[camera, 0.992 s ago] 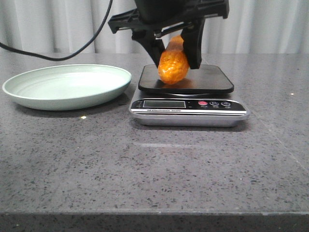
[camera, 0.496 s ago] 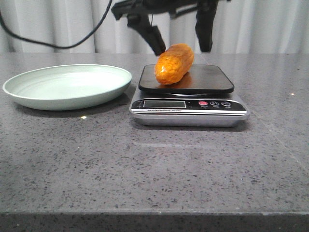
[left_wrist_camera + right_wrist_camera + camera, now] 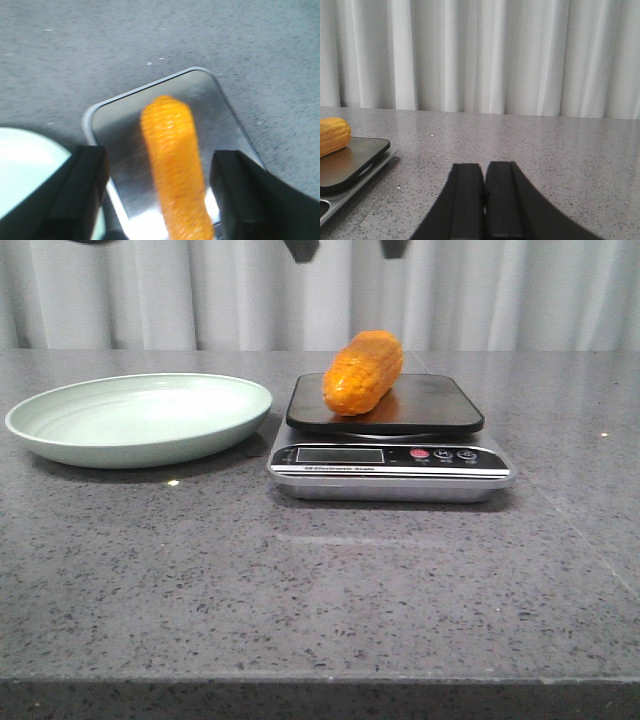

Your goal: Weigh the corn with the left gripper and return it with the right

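Note:
The orange-yellow corn lies on the black platform of the kitchen scale, toward its left side. It also shows in the left wrist view and at the edge of the right wrist view. My left gripper is open and empty, high above the corn, with only its fingertips in the front view; in its wrist view the fingers stand wide on either side of the corn. My right gripper is shut and empty, low over the table to the right of the scale.
A pale green plate sits on the table left of the scale. The scale's display and buttons face the front edge. The grey speckled table ends at white curtains behind.
My left gripper let go of the corn, opened and rose straight up until almost out of the front view. The corn now rests alone on the scale.

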### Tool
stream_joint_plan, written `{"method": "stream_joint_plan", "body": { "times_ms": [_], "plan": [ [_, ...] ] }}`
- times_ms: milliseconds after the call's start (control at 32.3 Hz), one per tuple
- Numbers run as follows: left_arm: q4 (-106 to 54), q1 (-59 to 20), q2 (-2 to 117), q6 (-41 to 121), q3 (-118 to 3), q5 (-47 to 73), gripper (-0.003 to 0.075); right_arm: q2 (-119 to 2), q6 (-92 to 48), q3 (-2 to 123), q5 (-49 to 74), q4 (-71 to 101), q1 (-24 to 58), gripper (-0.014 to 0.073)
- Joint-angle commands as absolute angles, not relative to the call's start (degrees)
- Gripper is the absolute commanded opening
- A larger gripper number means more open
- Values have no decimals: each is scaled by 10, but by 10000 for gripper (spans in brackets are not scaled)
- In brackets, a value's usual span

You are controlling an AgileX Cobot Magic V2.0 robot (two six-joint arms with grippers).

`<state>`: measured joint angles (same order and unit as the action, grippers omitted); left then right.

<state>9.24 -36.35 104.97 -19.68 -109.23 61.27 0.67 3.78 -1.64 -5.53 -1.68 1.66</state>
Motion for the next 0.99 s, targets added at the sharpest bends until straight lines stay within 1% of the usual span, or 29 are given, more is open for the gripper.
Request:
{"method": "stream_joint_plan", "body": {
  "times_ms": [0,93,217,341,496,775,961],
  "plan": [
    [120,-366,971,-194,-1061,572,353,16,35,-11,-104,-16,14,151],
    [124,-366,928,-194,-1009,549,275,16,35,-11,-104,-16,14,151],
    [128,-366,858,-194,-932,509,190,16,35,-11,-104,-16,14,151],
    [136,-366,780,-194,-847,462,124,16,35,-11,-104,-16,14,151],
    [137,-366,672,-194,-738,401,127,16,35,-11,-104,-16,14,151],
    [136,-366,458,-194,-525,233,127,15,35,-11,-104,-16,14,151],
    [129,-366,326,-194,-393,181,127,15,35,-11,-104,-16,14,151]
  ]
}}
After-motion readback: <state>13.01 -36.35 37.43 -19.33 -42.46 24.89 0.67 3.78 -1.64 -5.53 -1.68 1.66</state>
